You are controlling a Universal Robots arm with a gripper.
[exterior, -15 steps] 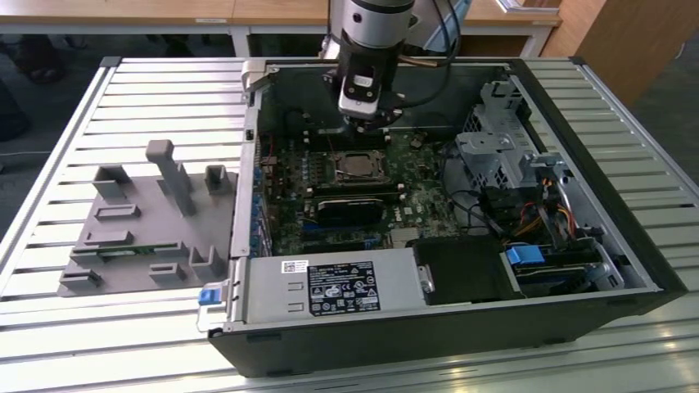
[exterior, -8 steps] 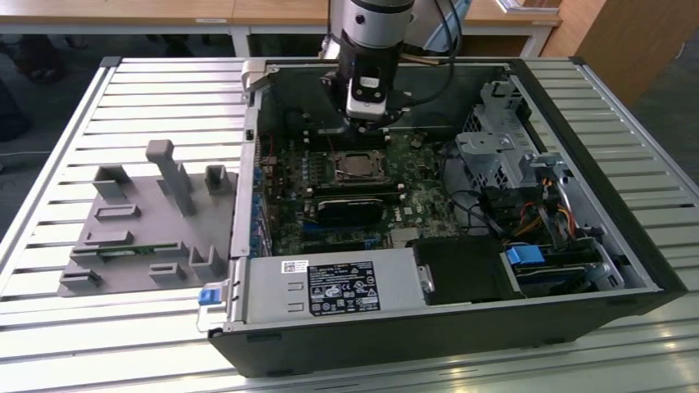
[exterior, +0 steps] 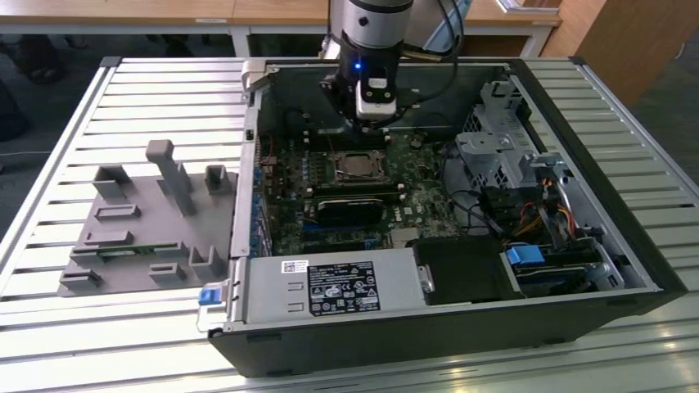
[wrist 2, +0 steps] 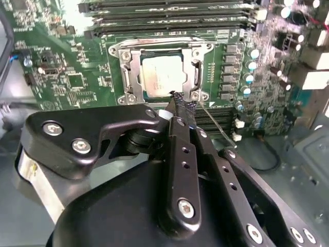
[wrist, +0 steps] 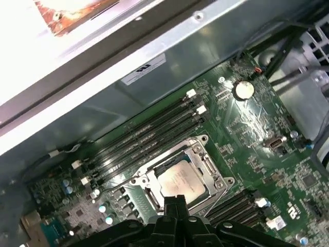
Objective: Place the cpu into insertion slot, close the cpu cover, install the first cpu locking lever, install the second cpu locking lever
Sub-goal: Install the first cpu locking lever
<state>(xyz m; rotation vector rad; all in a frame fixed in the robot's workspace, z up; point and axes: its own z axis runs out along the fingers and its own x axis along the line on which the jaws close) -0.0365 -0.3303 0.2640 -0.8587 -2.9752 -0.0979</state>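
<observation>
Exterior view: the gripper [exterior: 369,123] hangs over the motherboard [exterior: 426,176], cpu [exterior: 356,166] at its six o'clock, seated beneath the lowered cpu cover [wrist 2: 134,77]. Jaws clenched, seemingly empty, tips by a locking lever [wrist 2: 216,126] — I'd push steadily, not skid off the wire.

Slatted metal table [exterior: 65,123]; carries open computer case [exterior: 437,344]; grey fixture [exterior: 142,233] beside.

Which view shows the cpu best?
Second wrist view: the cpu is nearest and almost face-on. First wrist view shows it at a slant; exterior view shows it from far off.
</observation>
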